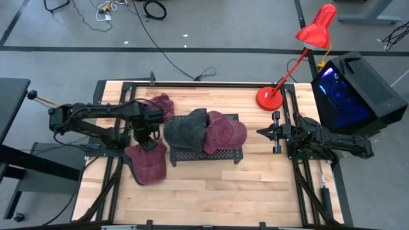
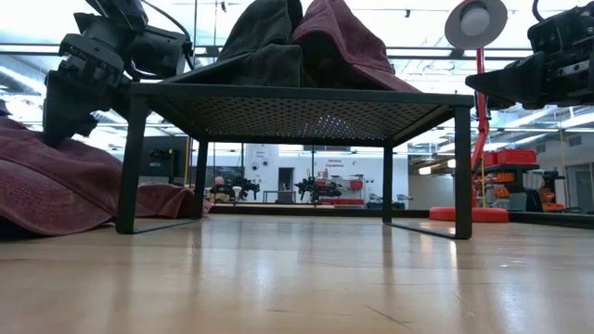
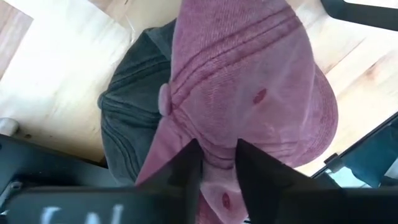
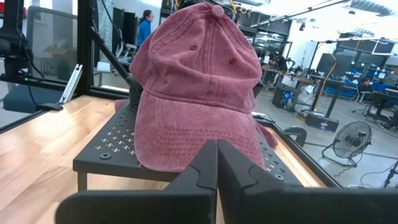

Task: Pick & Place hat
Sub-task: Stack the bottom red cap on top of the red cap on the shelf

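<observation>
Hat point(image 1: 148, 165) under handling is a maroon cap lying on top of a dark grey cap near the left edge, just beside the rack's point(image 1: 220, 156) left front corner. The left gripper point(image 1: 146, 139) hangs directly over its rear part. In the left wrist view the fingers point(image 3: 186, 163) stand slightly apart with maroon fabric showing between them; whether they pinch the cloth or merely straddle it cannot be told from these pictures.

Two hats sit on the rack at the table's middle: a dark grey hat point(image 1: 185, 130) on its left half and a maroon one point(image 1: 225, 133) on its right half, touching each other. Another maroon hat point(image 1: 160, 104) lies on the table toward the back edge, behind the left arm.

The right gripper point(image 1: 265, 132) waits near the right edge, just beside the lamp point(image 1: 271, 97), pointing at the rack with its fingers pressed together and holding nothing.

Judgement: the step in hand is the grasp of the hat at the left front of the rack. The next move calls for a firm close on the crown fabric, then a lift high enough to clear the rack's edge.

Risk noted: the soft fabric may slip or fold under a shallow pinch.
</observation>
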### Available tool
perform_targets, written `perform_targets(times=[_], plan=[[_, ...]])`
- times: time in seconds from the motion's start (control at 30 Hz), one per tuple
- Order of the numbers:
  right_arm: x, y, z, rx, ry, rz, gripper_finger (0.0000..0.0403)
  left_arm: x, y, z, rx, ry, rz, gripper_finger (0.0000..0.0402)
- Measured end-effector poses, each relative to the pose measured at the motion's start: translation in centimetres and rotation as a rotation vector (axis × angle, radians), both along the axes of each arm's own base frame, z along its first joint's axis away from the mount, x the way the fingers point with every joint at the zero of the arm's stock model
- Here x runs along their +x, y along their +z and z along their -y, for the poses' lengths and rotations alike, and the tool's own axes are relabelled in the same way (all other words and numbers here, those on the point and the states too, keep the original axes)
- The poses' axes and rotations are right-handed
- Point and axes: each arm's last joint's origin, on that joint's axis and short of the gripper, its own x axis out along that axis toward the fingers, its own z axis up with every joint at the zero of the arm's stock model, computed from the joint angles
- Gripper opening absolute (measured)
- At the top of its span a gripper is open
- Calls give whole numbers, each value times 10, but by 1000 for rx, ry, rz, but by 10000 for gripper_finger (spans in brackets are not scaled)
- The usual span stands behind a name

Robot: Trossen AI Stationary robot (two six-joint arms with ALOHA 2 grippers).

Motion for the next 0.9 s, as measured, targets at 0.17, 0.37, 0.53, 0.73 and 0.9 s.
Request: perform_targets(times=[0.17, 0.37, 0.53, 0.73, 0.9], plan=[[0, 0, 0, 0, 0, 0, 4, 0, 0, 0, -11, 1, 3, 49], [0, 0, 0, 0, 0, 0, 4, 0, 5, 1, -23, 2, 3, 12], [0, 0, 0, 0, 0, 0, 4, -2, 18, 1, -16, 2, 4, 18], [0, 0, 0, 0, 0, 0, 4, -3, 42, 1, -10, 23, -8, 12], [0, 0, 0, 0, 0, 0, 4, -1, 63, 5, -8, -2, 10, 14]])
